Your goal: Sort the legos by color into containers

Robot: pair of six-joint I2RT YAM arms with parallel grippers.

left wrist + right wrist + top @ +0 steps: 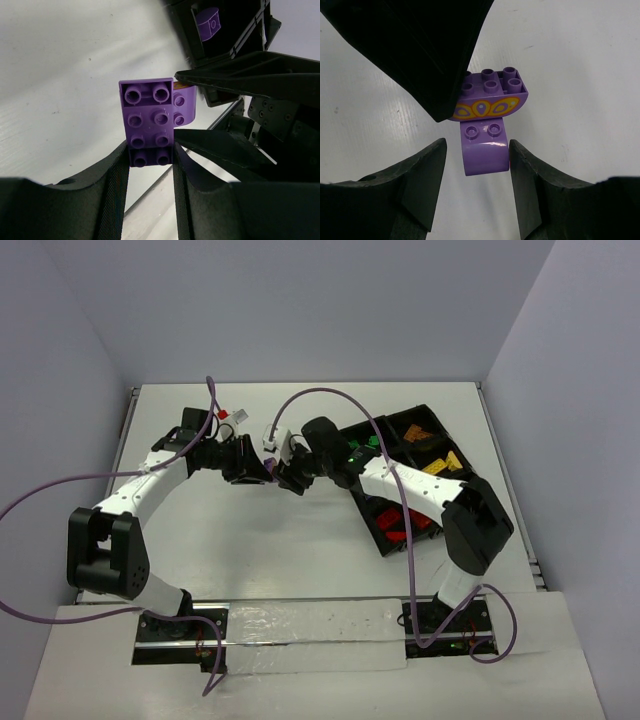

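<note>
My left gripper [150, 152] [256, 472] is shut on a dark purple studded brick [149, 122], held off the table. The brick has a yellow-orange pattern on its side [487, 107]. A lighter purple curved brick [485, 150] [183, 104] is stuck to it. My right gripper [476, 150] [289, 478] is open around this curved brick: its right finger [540, 190] is at the brick's side and its left finger [420, 185] stands apart. The black divided tray [432, 412] lies at the right, with red [394, 521], green [362, 448] and orange-yellow [441, 463] legos in separate compartments.
A small white and red connector sits on the wrist of the left arm. Purple cables loop over both arms. Grey walls close the table on three sides.
</note>
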